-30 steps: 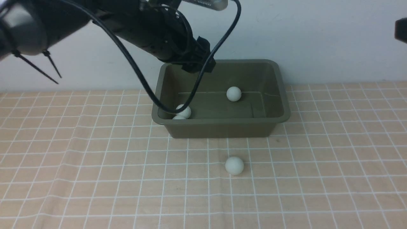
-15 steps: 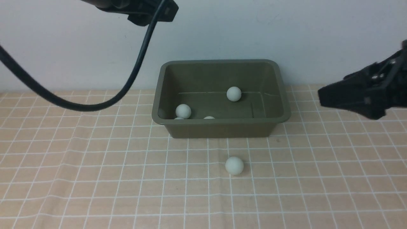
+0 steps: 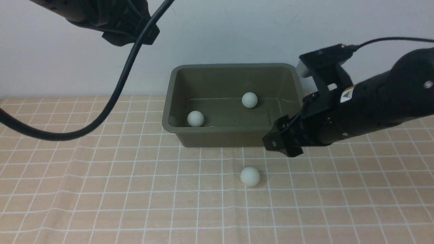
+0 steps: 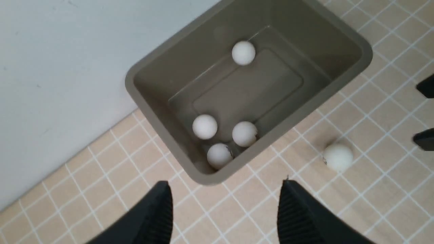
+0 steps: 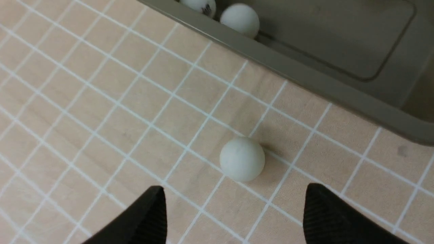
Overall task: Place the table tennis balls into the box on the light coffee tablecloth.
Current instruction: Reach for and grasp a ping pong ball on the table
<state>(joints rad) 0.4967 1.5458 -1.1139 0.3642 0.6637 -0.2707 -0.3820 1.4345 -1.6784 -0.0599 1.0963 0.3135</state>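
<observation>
Closing in on the fifth: the right gripper, jaws wide apart and empty, hangs low over the one loose table tennis ball. The ball lies on the light coffee tablecloth, just in front of the near wall of the box. The olive box stands at the far edge of the table, close against the pale wall. The left gripper, jaws also apart and holding nothing, hangs high over the table's far left side. Four other balls lie inside the box, three gathered by its near left corner and one alone toward the far wall. The count is five balls, one box and two grippers. The likely hazard is that the ball is light and smooth. A finger that touches it before the jaws meet, or pads that close off-centre, could send it rolling across the cloth, and the gripper could also nudge the box just beside it
</observation>
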